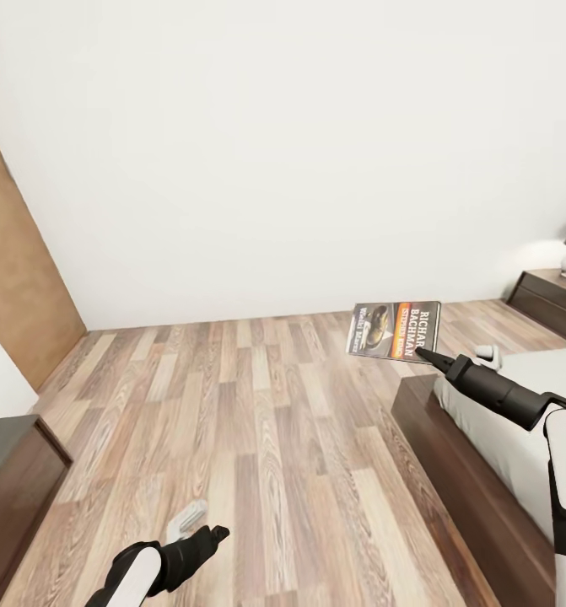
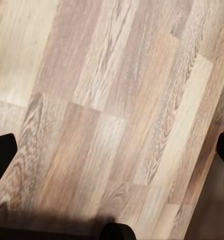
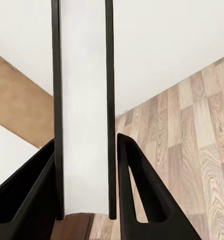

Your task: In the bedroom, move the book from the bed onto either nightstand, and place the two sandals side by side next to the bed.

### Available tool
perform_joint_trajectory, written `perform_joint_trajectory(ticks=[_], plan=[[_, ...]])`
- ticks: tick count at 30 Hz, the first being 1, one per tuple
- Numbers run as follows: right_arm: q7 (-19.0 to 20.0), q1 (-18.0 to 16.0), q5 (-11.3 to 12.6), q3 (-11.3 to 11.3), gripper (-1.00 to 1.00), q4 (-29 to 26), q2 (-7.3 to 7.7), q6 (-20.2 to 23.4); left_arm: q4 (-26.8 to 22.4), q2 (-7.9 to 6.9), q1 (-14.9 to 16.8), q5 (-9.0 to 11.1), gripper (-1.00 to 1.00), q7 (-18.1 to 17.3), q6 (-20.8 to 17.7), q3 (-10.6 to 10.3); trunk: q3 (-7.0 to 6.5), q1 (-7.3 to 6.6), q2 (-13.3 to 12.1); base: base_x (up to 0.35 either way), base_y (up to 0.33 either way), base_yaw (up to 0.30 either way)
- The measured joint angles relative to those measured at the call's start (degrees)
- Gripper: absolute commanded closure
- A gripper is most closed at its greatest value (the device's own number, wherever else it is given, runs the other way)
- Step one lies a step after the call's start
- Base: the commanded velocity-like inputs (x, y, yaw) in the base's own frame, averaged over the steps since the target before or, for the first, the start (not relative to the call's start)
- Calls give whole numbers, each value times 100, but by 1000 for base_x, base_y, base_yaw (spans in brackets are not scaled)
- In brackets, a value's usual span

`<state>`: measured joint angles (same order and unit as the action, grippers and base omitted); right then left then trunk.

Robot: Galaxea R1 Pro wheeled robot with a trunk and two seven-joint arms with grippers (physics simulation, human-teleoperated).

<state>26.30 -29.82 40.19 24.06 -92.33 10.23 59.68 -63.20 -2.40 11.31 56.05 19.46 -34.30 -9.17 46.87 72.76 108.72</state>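
— Book (image 1: pixel 395 330): where is it?
— Clamped in the right claw (image 1: pixel 424 354), held in air above the floor (image 1: pixel 257 421), beside the bed (image 1: pixel 485 472).
— And the left claw (image 1: pixel 215 534)?
— Fingers apart over the floor; the nightstand (image 1: pixel 552 299) is cut off.

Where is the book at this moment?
In the head view the book is at centre-right, held up in the air by the right pincer, above the wood floor just beyond the bed's foot corner.
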Motion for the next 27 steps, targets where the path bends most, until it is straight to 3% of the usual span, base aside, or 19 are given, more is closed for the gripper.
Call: perform_joint_trajectory(ticks=[10, 27], plan=[[7, 1, 6, 18, 100, -3, -1, -1, 1, 1, 1, -4, -100, -3, 0, -1, 0, 0, 0, 321, 67, -148], [8, -6, 1, 30, 100, -2, 7, -2, 67, -8, 1, -7, -100, -154, 190, 7, 0, 1, 0, 268, 208, -259]])
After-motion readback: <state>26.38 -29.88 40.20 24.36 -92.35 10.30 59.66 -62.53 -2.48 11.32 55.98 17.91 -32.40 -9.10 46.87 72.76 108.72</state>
